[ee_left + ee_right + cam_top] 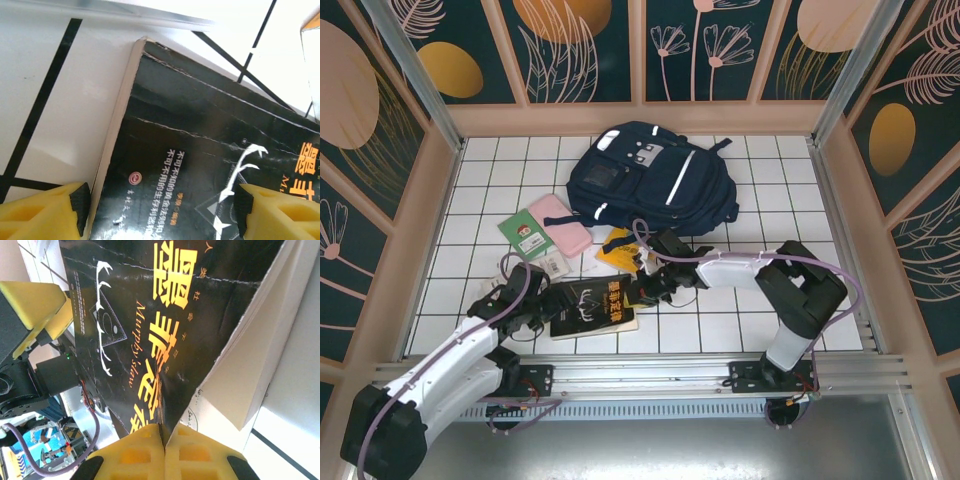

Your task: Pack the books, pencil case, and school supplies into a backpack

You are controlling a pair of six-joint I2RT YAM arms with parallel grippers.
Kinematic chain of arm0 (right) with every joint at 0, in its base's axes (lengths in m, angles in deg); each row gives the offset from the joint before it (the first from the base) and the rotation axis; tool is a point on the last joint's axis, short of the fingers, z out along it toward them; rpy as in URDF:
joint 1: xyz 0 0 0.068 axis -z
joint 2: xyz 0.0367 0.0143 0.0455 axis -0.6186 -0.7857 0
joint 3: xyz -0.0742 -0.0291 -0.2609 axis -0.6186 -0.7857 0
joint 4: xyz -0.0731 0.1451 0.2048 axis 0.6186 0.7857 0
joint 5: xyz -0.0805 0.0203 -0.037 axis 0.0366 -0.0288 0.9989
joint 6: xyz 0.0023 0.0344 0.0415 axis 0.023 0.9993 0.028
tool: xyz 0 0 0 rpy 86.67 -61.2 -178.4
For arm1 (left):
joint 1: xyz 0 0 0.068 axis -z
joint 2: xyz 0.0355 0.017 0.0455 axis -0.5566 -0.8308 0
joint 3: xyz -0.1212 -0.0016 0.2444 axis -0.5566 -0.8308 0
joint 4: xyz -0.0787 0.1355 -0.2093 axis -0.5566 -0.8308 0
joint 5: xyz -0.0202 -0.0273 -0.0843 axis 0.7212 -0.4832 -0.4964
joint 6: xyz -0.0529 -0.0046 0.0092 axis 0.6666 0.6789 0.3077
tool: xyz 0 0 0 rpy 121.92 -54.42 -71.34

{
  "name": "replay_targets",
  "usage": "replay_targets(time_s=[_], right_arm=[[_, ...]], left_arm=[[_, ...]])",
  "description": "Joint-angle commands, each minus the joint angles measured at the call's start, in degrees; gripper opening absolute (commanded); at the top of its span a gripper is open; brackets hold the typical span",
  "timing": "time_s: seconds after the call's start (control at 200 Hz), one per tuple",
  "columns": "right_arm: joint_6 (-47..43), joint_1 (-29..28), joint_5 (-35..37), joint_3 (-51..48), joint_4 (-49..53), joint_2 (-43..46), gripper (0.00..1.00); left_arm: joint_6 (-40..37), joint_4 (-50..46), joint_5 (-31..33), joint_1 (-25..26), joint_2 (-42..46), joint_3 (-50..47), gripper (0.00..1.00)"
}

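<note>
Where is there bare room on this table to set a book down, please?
Bare tiles lie right of the backpack up to the right wall, and in the far-left corner between backpack and left wall. Crowded: the patch before the backpack, where the green book, pink case, black book, left hand and right hand sit.

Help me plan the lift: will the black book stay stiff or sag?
Probably floppy: the black book has a creased soft cover. The right end effector seems to pinch only the cover, so it likely opens.
</note>
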Motion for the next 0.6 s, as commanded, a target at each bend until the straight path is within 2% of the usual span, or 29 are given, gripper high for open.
replay_targets(time_s=[0.0, 0.14, 0.35, 0.52, 0.596], right_arm=[[-2.66, 0.06, 0.60, 0.35, 1.34, 4.87, 0.00], [-6.37, 0.29, 3.55, 1.24, 4.95, 11.00, 0.00], [-12.15, 0.56, 5.82, 2.62, 10.26, 16.11, 0.00], [-18.07, 0.85, 13.30, 2.88, 14.49, 18.02, 0.00], [-18.52, 2.48, 12.49, 1.76, 13.81, 18.32, 0.00]], left_arm=[[-2.47, -1.36, 2.86, 0.45, 1.04, 4.73, 0.78], [-3.06, 1.68, 2.88, 0.40, 0.35, 4.42, 0.79], [-3.70, 13.46, -0.86, 0.45, -3.98, 2.13, 0.80], [-8.50, 18.26, -0.80, 0.40, -7.75, 4.02, 0.81], [-11.11, 21.11, -1.81, 0.45, -9.38, 4.20, 0.81]])
